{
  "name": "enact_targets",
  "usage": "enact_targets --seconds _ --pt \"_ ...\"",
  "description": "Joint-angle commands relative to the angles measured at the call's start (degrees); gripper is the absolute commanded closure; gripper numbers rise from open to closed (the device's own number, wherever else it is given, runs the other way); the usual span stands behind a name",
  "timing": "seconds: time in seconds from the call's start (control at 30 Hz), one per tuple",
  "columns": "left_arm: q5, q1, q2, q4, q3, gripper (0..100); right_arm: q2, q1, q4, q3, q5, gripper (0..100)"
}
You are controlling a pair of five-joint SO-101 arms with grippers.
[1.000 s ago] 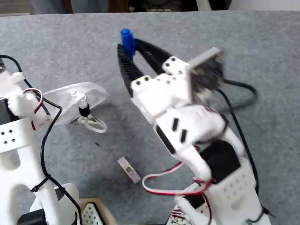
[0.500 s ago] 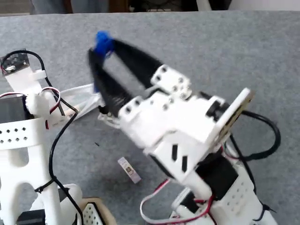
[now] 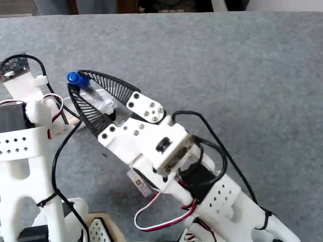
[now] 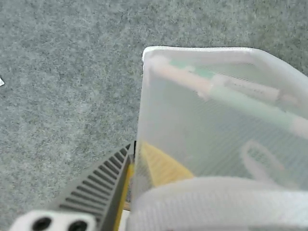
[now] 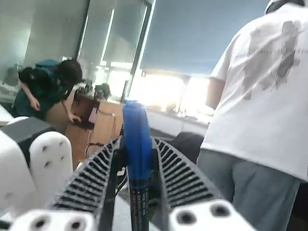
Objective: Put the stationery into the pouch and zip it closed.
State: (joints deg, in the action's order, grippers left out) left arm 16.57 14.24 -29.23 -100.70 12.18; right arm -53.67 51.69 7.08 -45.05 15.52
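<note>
Right gripper (image 3: 76,82) was clamped on a blue-capped pen (image 5: 137,130), which sat between the two ribbed black fingers with its cap sticking out past the tips. In the high view that gripper hung over the translucent pouch (image 4: 207,120), close to the left arm (image 3: 20,136); whether the pen touched the pouch couldn't be told. Left gripper (image 4: 126,166) was right at the pouch's edge, but whether it was apart or together couldn't be told. Pouch was close up in the left wrist view, with a couple of pens (image 4: 226,89) blurred behind its wall; other shapes inside were too vague to name. Small pale eraser-like block (image 3: 137,182) lay on the grey table (image 3: 242,65), partly under the right arm and apart from the pouch.
</note>
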Motion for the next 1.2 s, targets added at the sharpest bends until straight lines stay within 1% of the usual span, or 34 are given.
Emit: enact_targets --seconds 0.0,0.1,0.23,0.3,0.4,0.47,0.6,0.73,0.83,0.9,1.07,1.17 --pt "-0.4 0.5 1.8 -0.3 0.4 97 -0.8 0.1 3.3 0.0 -2.3 98.6" --pt "-0.4 0.6 1.8 -0.3 0.4 97 -0.8 -0.3 1.1 2.5 -8.4 98.6" --pt "-0.4 0.6 1.8 -0.3 0.4 97 -0.8 -0.4 -8.6 8.4 -17.5 98.6" --pt "-0.4 0.5 1.8 -0.3 0.4 97 -0.8 -1.9 -13.3 10.9 -21.9 98.6" --pt "-0.4 0.2 1.8 -0.3 0.4 97 -0.8 -4.5 -14.6 10.5 -26.5 98.6" --pt "-0.4 0.2 1.8 -0.3 0.5 97 -0.8 -5.5 -14.5 9.2 -27.4 98.6" --pt "-0.4 0.2 1.8 -0.3 1.6 97 -0.8 -5.5 -14.0 7.3 -27.1 98.6" --pt "-0.4 0.2 1.8 -0.3 2.0 97 -0.8 -5.6 -7.1 5.1 -27.0 98.6" --pt "-2.4 0.1 0.9 -0.3 2.5 97 -0.8 -6.9 -5.5 4.5 -27.3 98.6" --pt "-2.7 -1.2 -1.8 -0.3 4.1 97 -1.0 -7.2 -5.5 4.5 -27.3 98.6" --pt "-2.6 -6.9 -11.4 -0.3 4.7 97 -4.1 -7.7 -5.6 4.6 -27.1 98.6" --pt "-2.5 -7.9 -14.8 -0.3 2.9 97 -5.8 -7.7 -5.6 4.5 -27.1 98.6"
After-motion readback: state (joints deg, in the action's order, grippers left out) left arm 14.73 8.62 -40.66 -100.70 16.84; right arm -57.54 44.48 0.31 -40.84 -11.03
